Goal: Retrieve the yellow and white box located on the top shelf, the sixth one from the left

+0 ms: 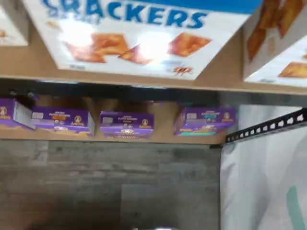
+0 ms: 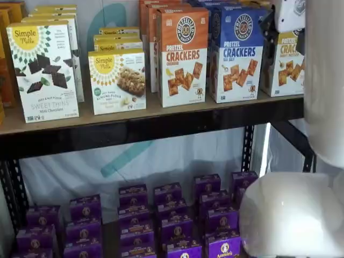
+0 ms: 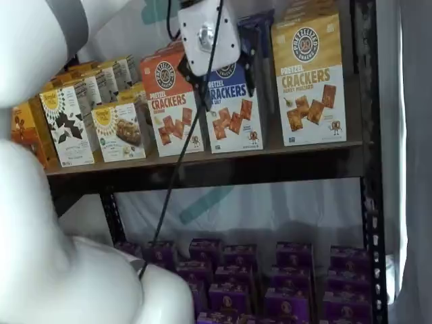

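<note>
The yellow and white box (image 3: 310, 81) stands at the right end of the top shelf (image 3: 202, 172), upright, with orange "CRACKERS" lettering. In a shelf view (image 2: 287, 64) the white arm partly hides it. In the wrist view only its corner (image 1: 283, 43) shows. My gripper (image 3: 223, 77) hangs in front of the blue-topped crackers carton (image 3: 233, 108), to the left of the yellow and white box. Its two black fingers stand apart with a plain gap and hold nothing. The wrist view looks at the blue-lettered carton (image 1: 134, 33) on the shelf board (image 1: 120, 79).
An orange-topped crackers carton (image 2: 183, 56) and Simple Mills boxes (image 2: 45, 70) stand further left on the top shelf. Several purple boxes (image 2: 172, 220) fill the shelf below. Black uprights (image 3: 368, 202) frame the right end. White arm links (image 2: 290, 215) stand in front.
</note>
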